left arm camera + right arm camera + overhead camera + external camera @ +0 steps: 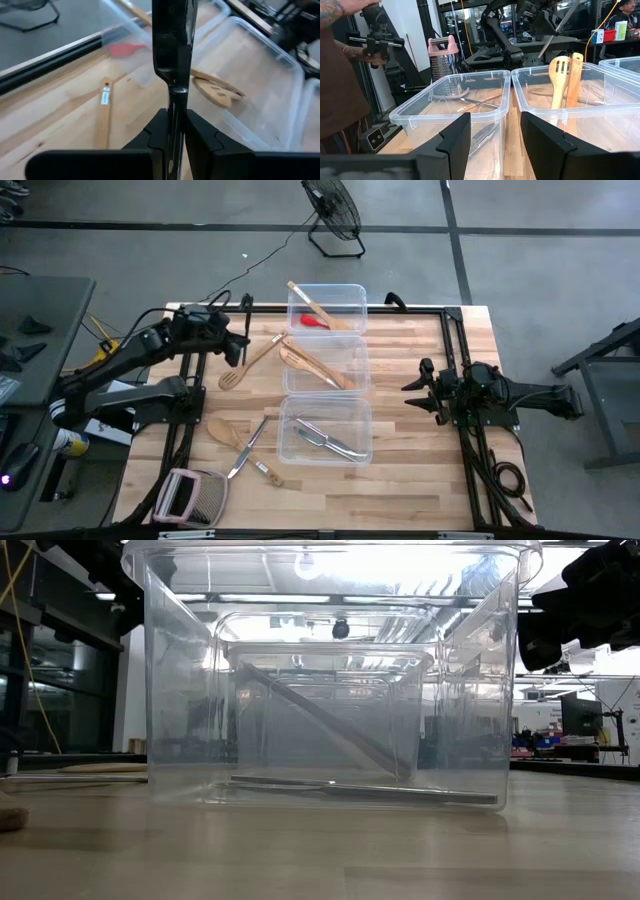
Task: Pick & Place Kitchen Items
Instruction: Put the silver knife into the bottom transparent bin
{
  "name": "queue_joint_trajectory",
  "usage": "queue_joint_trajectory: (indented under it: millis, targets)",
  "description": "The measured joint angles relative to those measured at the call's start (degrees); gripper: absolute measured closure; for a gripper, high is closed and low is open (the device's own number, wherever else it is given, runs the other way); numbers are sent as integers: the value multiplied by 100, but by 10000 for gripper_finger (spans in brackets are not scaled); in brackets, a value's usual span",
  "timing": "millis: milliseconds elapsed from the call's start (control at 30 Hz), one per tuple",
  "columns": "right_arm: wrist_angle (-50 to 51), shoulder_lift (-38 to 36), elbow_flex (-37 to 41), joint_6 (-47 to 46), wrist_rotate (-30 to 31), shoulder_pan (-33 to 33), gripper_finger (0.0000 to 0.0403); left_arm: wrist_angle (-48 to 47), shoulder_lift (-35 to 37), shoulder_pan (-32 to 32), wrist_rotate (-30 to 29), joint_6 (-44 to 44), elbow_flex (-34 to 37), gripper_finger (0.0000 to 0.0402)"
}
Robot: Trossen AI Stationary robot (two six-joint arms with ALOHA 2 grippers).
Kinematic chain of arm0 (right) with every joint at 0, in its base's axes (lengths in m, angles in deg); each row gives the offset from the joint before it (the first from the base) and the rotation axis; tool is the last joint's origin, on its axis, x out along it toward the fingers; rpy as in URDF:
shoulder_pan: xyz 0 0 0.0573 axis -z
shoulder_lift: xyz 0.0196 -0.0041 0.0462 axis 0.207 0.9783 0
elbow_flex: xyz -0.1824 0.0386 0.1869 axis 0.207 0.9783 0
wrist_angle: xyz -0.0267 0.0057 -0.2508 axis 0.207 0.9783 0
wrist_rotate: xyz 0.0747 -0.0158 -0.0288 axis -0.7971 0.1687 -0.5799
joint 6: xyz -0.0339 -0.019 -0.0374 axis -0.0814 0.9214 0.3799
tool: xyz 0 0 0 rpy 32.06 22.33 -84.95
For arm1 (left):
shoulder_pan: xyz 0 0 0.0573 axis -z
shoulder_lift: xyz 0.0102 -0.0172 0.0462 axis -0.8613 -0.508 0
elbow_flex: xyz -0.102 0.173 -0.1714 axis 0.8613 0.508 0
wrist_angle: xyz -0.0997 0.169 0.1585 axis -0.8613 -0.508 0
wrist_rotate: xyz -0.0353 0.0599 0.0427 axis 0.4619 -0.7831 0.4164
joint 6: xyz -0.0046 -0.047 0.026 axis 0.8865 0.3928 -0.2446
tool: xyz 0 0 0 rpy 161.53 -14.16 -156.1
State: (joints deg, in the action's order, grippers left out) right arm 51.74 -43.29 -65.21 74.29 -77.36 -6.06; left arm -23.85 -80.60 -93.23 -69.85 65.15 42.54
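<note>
Between our left gripper's [172,131] dark fingers, closed tight together, a slim metal utensil [172,45] is clamped and stands up past the wrist camera. From overhead that gripper sits at the table's [420,480] far left, beside a wooden slotted spatula [245,365] lying on the bare wood. If we swing toward the tubs too low, we judge the long utensil could strike a rim and twist in the grip, or slip free, since the hold is on a thin smooth shank.

Our right gripper [418,392] waits at the right of the table, facing the tubs, fingers apart with nothing between them.

Nearest the table's front edge, the near tub [325,430] holds slim silver cutlery [330,442]. Next, the middle tub [325,365] holds pale wooden spoons [315,368]. Farthest, the far tub [327,308] holds a small red utensil [314,321] and a wooden one leaning across it.

Still loose on the table left of the near tub are a wooden spoon [225,433] and a silver knife [247,447]; a pink-framed grater [190,498] lies at the front left corner. A careless release above a tub wall could send our piece outside it.
</note>
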Motion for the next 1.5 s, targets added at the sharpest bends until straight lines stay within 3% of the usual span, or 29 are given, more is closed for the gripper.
queue_joint_trajectory:
  millis: [400, 733, 967, 1500]
  targets:
    - [0, -1, -1, 1, 1, -2, 237, 61, 183, 4, 1562, -685, 0, 365]
    - [0, -1, 0, 2, 1, -1, 237, 202, 183, 4, 2012, -700, 0, 365]
    - [0, 0, 0, 1, -1, 0, 237, 402, 181, 63, 2047, -682, 0, 365]
    - [1, 0, 1, 1, 1, -1, 237, 1203, -79, 1791, 960, -170, 0, 365]
